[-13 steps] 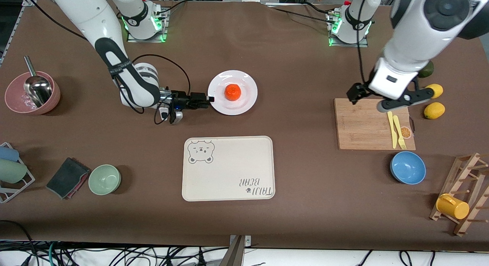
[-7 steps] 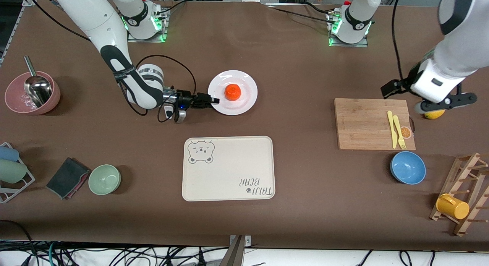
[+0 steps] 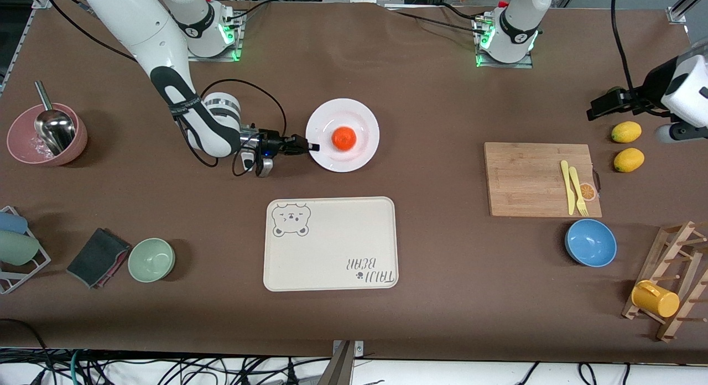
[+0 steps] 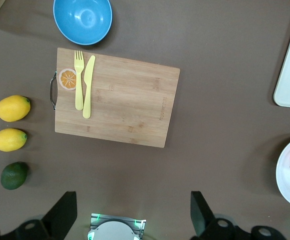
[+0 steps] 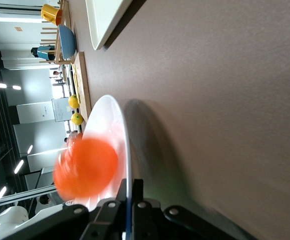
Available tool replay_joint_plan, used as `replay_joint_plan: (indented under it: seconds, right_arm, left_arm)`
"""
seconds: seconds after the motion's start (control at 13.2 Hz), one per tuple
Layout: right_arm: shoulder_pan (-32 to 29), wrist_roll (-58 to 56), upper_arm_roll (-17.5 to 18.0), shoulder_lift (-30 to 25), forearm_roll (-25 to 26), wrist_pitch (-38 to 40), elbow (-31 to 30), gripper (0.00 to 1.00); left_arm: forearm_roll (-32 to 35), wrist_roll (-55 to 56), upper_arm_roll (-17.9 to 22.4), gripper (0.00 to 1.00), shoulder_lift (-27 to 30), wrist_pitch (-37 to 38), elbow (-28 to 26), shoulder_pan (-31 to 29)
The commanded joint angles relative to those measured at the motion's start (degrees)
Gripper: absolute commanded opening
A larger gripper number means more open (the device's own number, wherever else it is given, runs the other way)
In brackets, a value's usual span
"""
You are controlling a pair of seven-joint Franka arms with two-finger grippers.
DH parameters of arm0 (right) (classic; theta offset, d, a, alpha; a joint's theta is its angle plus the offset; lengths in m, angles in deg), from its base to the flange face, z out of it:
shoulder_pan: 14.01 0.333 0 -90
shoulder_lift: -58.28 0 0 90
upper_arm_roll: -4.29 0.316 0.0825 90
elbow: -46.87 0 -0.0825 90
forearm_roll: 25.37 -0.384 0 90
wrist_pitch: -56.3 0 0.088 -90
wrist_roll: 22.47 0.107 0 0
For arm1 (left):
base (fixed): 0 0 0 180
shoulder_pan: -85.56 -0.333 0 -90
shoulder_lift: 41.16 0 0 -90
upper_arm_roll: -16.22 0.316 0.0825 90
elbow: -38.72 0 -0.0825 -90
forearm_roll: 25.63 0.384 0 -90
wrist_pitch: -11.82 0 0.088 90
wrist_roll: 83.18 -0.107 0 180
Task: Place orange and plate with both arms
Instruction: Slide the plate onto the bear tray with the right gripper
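Gripping the round white plate at its nine-o'clock rim, the right gripper pinches beside the dimpled orange; the left gripper hangs open above the lemons.

The right claw pinches the rim of the round white plate, lifted off the brown counter; a blurred red-orange orange sits on it.

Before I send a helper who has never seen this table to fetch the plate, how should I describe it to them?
Start at the cream bear-print tray in the table's middle; the plate lies just farther from the front camera than it. It is round, plain white, with the orange on it and the right hand clamped on its rim. The tray is rectangular and printed.
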Motion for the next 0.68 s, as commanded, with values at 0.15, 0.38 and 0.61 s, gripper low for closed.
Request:
replay_joint_plan:
  seconds: [0.15,0.38,0.61]
  right_arm:
    - [-0.76,-0.24,0.03,-0.40,-0.97,0.00,1.87,0.00]
    - [-0.85,0.03,-0.41,-0.58,-0.45,-0.08,6.52,0.00]
    - [-0.94,1.42,-1.72,0.30,0.52,-0.69,13.28,0.00]
  left_arm:
    - [-0.98,-0.65,0.08,1.00,-0.21,0.62,1.09,0.48]
    - [-0.89,-0.65,0.25,1.00,-0.38,0.62,2.06,0.22]
    - [-0.98,-0.65,0.26,1.00,-0.29,0.62,2.06,0.22]
